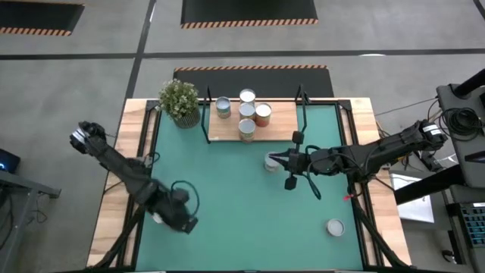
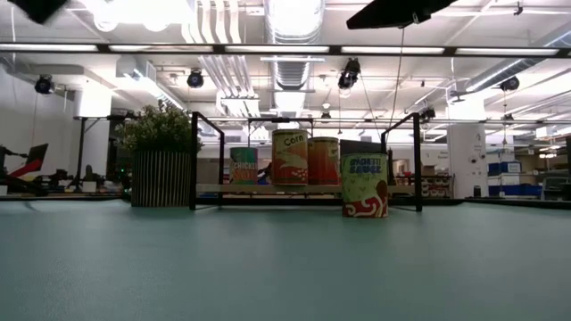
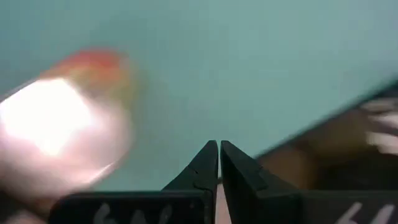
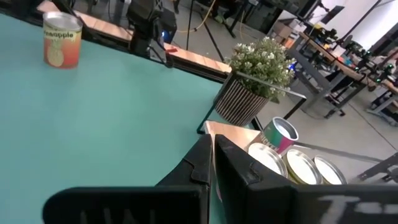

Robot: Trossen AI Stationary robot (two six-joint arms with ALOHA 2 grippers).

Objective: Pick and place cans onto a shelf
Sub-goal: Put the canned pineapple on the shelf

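Five cans (image 1: 244, 114) stand on the shelf (image 1: 280, 129), a light wooden board at the far edge of the green surface (image 1: 242, 205), just beside a potted plant (image 1: 179, 101) at the far left corner. In the low view one shelf can (image 2: 290, 158) reads "Corn"; the blue one reads "Chicken". A sixth can (image 1: 272, 162) stands on the surface just in front of the shelf, its green label reading "Spaghetti Sauce". The right gripper (image 1: 284, 161) is well above it, jaws pressed together and empty. A seventh can (image 1: 336, 227) stands near the right front corner. In the right wrist view a can (image 4: 62, 40) labelled "Pineapple" stands near the left edge. The left gripper (image 1: 186, 222) is near the left front corner, jaws closed on nothing.
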